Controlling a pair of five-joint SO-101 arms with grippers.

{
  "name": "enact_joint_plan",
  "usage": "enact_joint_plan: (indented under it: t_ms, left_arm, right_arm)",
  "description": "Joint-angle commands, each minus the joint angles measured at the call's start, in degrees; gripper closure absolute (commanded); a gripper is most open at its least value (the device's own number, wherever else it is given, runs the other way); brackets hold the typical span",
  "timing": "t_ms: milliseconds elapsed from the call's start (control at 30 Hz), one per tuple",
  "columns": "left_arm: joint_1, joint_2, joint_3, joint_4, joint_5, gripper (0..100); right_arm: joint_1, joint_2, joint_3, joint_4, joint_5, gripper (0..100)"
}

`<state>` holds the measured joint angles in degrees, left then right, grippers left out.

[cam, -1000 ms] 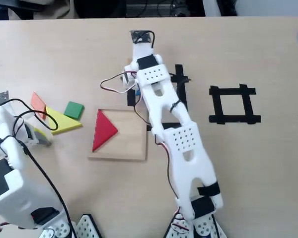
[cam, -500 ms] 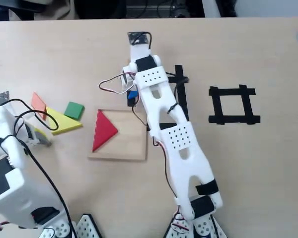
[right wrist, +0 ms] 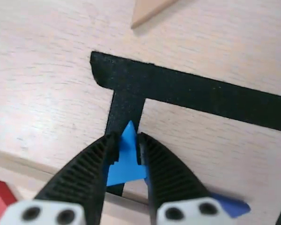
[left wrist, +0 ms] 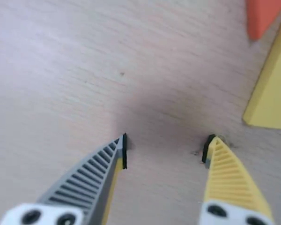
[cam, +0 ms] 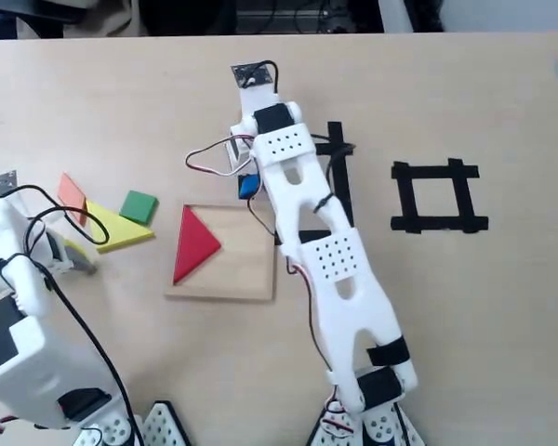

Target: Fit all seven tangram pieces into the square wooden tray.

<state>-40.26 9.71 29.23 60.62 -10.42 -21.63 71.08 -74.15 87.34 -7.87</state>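
Note:
The square wooden tray [cam: 234,279] lies mid-table with a red triangle [cam: 193,243] in its left half. My right gripper [right wrist: 126,151] is shut on a small blue triangle [right wrist: 126,161], held just above the tray's far right corner; the blue piece [cam: 249,186] peeks out beside the arm. An orange piece [cam: 71,195], a yellow triangle [cam: 117,227] and a green square [cam: 139,206] lie left of the tray. My left gripper [left wrist: 166,149] is open over bare table, close to the yellow triangle [left wrist: 274,93] and orange piece [left wrist: 262,16].
Black tape marks [cam: 439,197] form a square outline right of the tray, and more tape [right wrist: 187,91] runs under the right gripper. The left arm's white body [cam: 19,353] fills the near left corner. Cables [cam: 214,160] trail beside the right arm.
The right arm has shifted slightly left toward the tray's far edge with the blue triangle in its grip, so the piece now shows beside the arm. The left arm stays still.

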Motion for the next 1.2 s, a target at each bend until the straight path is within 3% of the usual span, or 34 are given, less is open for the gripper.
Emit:
enact_joint_plan:
  t_ms: [0, 500, 633, 800, 1167]
  left_arm:
    - [0.5, -1.1, 0.1, -0.2, 0.7, 72]
    - [0.5, -1.1, 0.1, -0.2, 0.7, 72]
    - [0.5, -1.1, 0.1, -0.2, 0.7, 72]
    - [0.5, -1.1, 0.3, -0.2, 0.7, 72]
    - [0.5, -1.1, 0.4, -0.2, 0.7, 72]
  right_arm:
    - [-0.8, -0.3, -2.2, 0.5, 0.8, 98.8]
    - [-2.0, -0.7, -13.2, 6.4, 4.1, 98.5]
    - [-4.0, -0.3, -18.2, 13.7, 2.6, 87.1]
    - [-3.7, -0.4, -13.3, 13.8, -2.8, 74.6]
    - [-4.1, -0.7, -3.3, 13.6, -5.6, 74.3]
